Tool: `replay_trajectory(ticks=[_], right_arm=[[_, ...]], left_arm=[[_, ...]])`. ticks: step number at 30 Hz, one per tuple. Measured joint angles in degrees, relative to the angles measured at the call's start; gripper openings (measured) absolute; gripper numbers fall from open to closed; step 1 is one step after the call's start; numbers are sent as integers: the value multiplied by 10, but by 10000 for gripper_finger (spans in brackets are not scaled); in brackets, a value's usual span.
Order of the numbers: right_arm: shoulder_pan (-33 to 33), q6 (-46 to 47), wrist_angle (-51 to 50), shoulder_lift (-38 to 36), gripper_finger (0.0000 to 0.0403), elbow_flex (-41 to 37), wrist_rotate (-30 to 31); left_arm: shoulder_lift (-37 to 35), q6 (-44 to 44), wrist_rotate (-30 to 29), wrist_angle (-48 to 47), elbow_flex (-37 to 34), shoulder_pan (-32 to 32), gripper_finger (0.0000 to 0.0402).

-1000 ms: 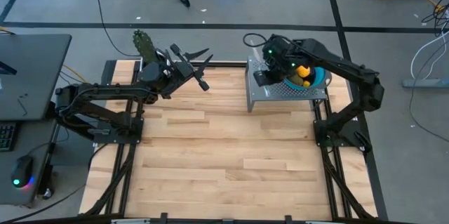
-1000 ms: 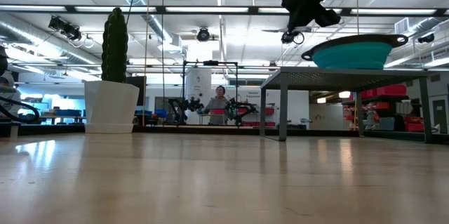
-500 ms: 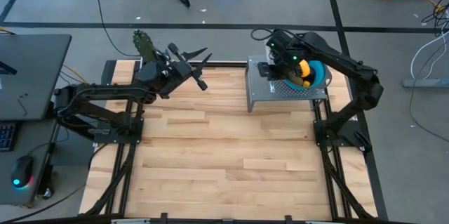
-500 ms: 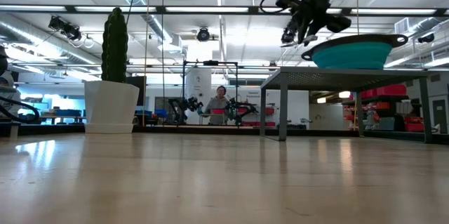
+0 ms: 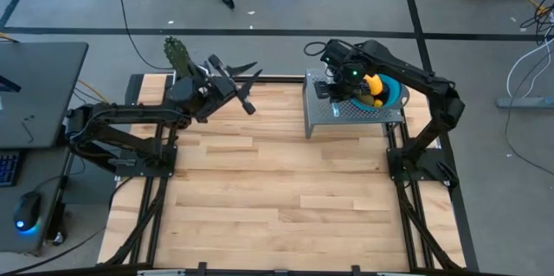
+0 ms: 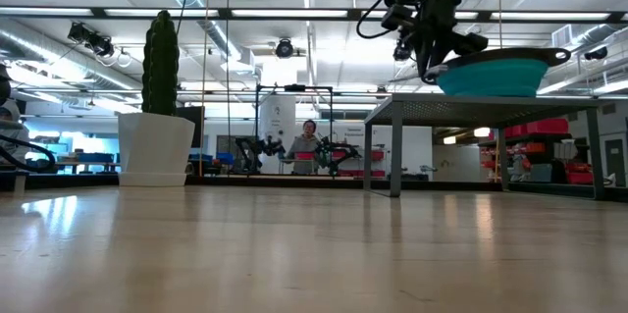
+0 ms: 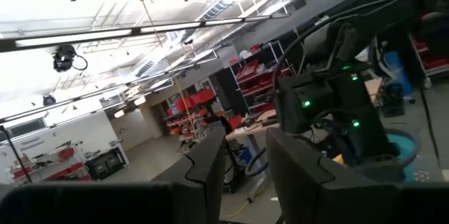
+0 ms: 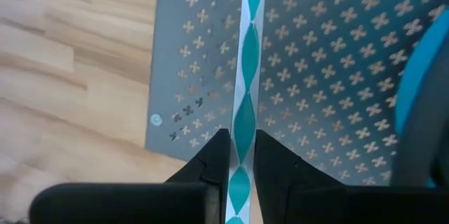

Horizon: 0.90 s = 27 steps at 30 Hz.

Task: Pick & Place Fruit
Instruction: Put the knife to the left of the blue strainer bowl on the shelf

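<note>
While you look down from above, the right claw point(image 8: 242, 140) hangs over the grey perforated stand point(image 5: 333, 116), just beside the teal bowl point(image 5: 396, 96) that sits on the stand. Its fingers are pinched close on a thin teal-and-white strip point(image 8: 247, 55). You cannot tell from these views what that strip belongs to.

The yellow fruit point(image 5: 373, 84) lies inside the bowl, on the side nearest the right claw, with a darker piece touching it. You can see no other fruit on the wooden surface point(image 5: 260, 181) beside the stand.

The left claw point(image 7: 245, 136) waits well away from the stand, near the cactus point(image 5: 177, 51). Its fingers stand slightly apart with nothing between them.

Your step looks like the placing end of the job, since fruit already rests in the bowl. Before your next move, settle what the right claw is pinching. If it is not fruit, let it go over the stand, clear of the bowl rim. Then look for any fruit left to collect.
</note>
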Motion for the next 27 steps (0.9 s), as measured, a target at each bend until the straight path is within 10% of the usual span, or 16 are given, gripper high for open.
replay_trajectory(ticks=[27], right_arm=[[7,28,57,-2,51,0,-16]], left_arm=[[0,15,-9,-1,0,-20,112]])
